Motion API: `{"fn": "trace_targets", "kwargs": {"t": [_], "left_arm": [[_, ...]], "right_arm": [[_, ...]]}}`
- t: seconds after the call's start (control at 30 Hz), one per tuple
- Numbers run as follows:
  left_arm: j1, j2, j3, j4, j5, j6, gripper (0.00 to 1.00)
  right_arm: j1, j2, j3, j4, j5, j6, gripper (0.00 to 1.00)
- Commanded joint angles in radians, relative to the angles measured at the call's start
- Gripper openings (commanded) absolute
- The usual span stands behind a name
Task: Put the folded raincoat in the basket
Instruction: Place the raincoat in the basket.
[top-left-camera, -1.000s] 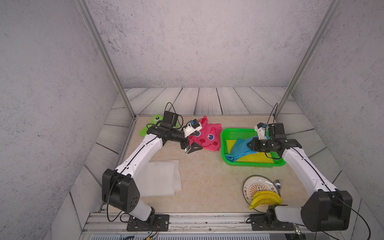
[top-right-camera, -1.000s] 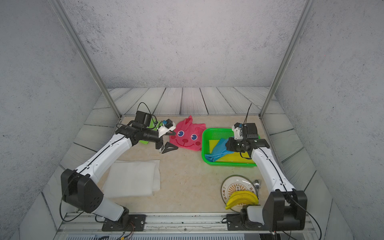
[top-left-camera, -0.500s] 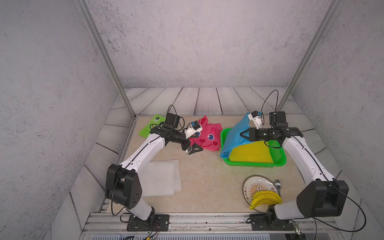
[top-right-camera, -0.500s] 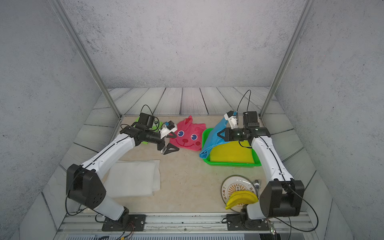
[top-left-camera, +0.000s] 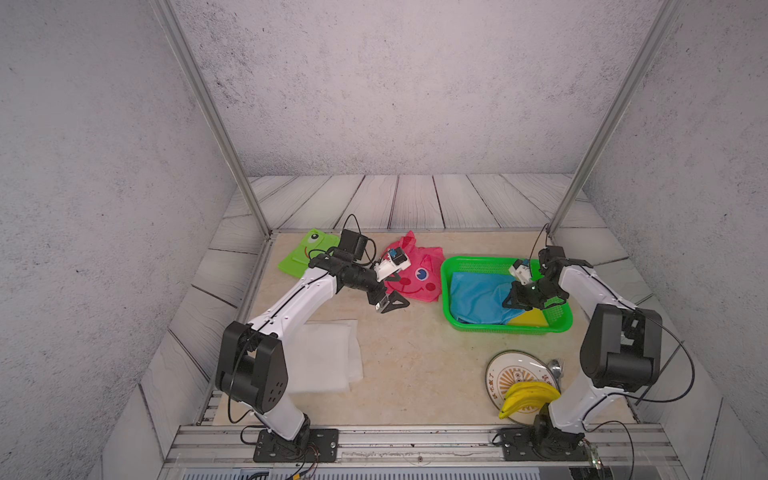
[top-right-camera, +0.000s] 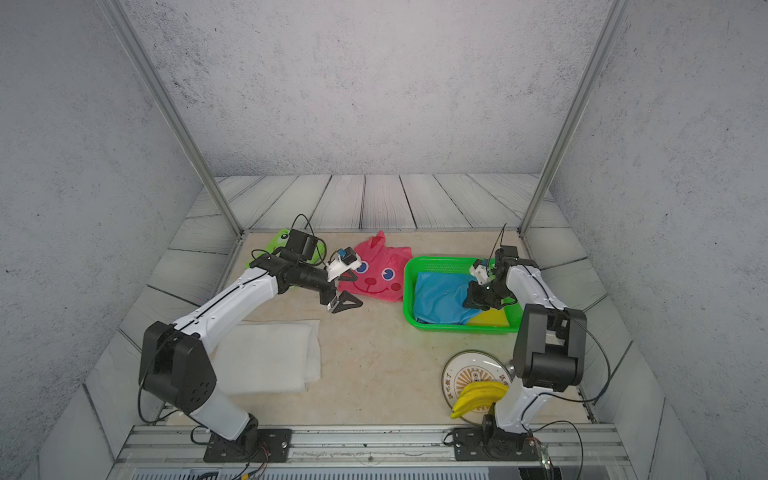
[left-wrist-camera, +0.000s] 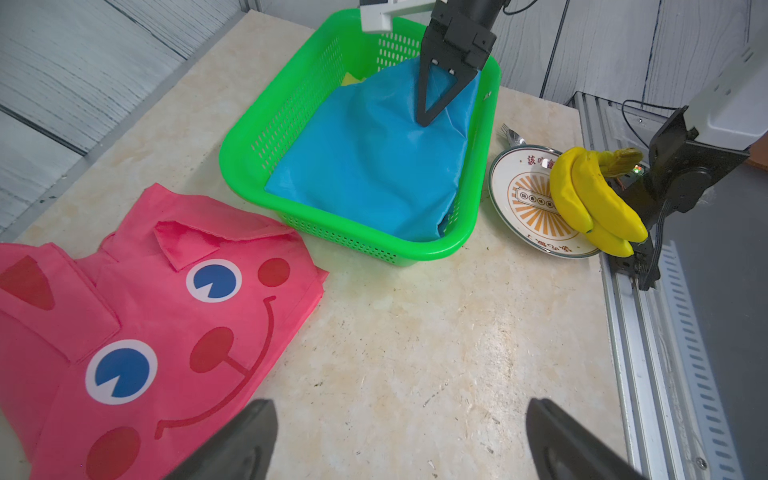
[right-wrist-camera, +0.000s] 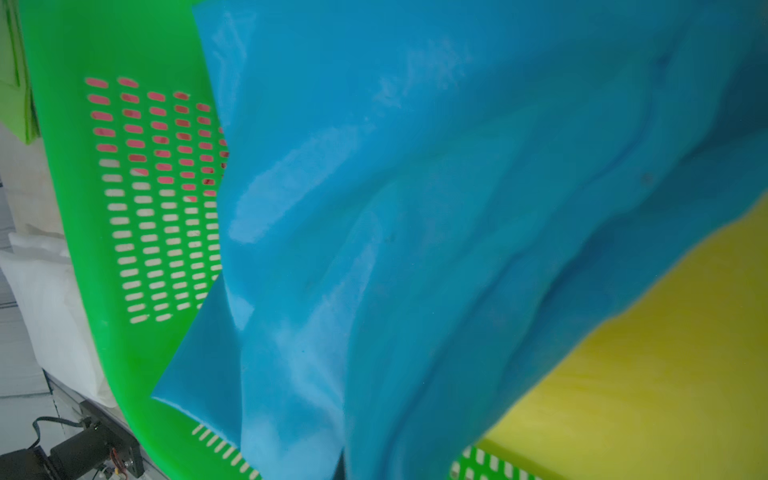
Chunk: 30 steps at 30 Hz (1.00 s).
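The bright green mesh basket (top-left-camera: 498, 329) (top-right-camera: 457, 327) stands at the right of the table. A blue folded raincoat (top-left-camera: 478, 297) (top-right-camera: 440, 299) lies inside it, over a yellow sheet (top-left-camera: 528, 318). My right gripper (top-left-camera: 508, 303) (left-wrist-camera: 424, 118) reaches down into the basket, shut with a bunch of the blue raincoat (left-wrist-camera: 374, 166) pinched at its tips. In the right wrist view the blue raincoat (right-wrist-camera: 415, 208) fills the frame and hides the fingers. My left gripper (top-left-camera: 392, 303) (left-wrist-camera: 400, 401) hovers open and empty over bare table beside a pink raincoat (top-left-camera: 415, 280).
The pink raincoat (left-wrist-camera: 145, 324) with a cartoon face lies left of the basket, a green one (top-left-camera: 305, 253) further left. A folded white cloth (top-left-camera: 328, 357) lies near the left arm's base. A plate (top-left-camera: 515, 374) with bananas (top-left-camera: 528, 397) and cutlery (top-left-camera: 555, 368) sits in front of the basket.
Half a second ago my right gripper held the blue raincoat raised above the basket; it has come down and the raincoat has settled inside. The left arm has barely moved.
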Motion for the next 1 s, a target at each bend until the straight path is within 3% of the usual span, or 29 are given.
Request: {"fn": "trace_targets", "kwargs": {"t": [0.0, 0.27, 0.33, 0.37, 0.43, 0.63, 0.73, 0.83, 0.97], "left_arm": [[-0.019, 0.022, -0.005, -0.005, -0.022, 0.001, 1.00], [-0.105, 0.085, 0.042, 0.028, -0.129, -0.061, 0.99], [-0.130, 0.110, 0.065, 0.050, -0.167, -0.097, 0.99], [-0.143, 0.121, 0.078, 0.061, -0.183, -0.111, 1.00], [-0.163, 0.145, 0.105, 0.068, -0.205, -0.123, 1.00], [-0.183, 0.173, 0.120, 0.098, -0.224, -0.162, 1.00], [-0.183, 0.169, 0.104, 0.103, -0.248, -0.160, 0.99], [-0.183, 0.158, 0.075, 0.115, -0.289, -0.164, 0.99], [-0.183, 0.156, 0.048, 0.121, -0.287, -0.177, 0.99]], "right_arm": [[-0.019, -0.056, 0.006, -0.009, 0.046, 0.002, 0.00], [-0.039, -0.045, 0.010, -0.035, 0.164, 0.004, 0.20], [-0.039, -0.053, -0.004, -0.023, 0.186, 0.025, 0.48], [-0.039, -0.060, -0.014, -0.014, 0.206, 0.034, 0.52], [-0.041, -0.081, -0.033, 0.006, 0.250, 0.056, 0.52], [-0.041, -0.175, -0.055, 0.050, 0.592, 0.200, 0.62], [-0.041, -0.182, -0.014, 0.007, 0.673, 0.214, 0.63], [-0.034, -0.197, 0.004, -0.011, 0.617, 0.219, 0.59], [0.013, -0.198, 0.054, -0.108, 0.442, 0.208, 0.55]]}}
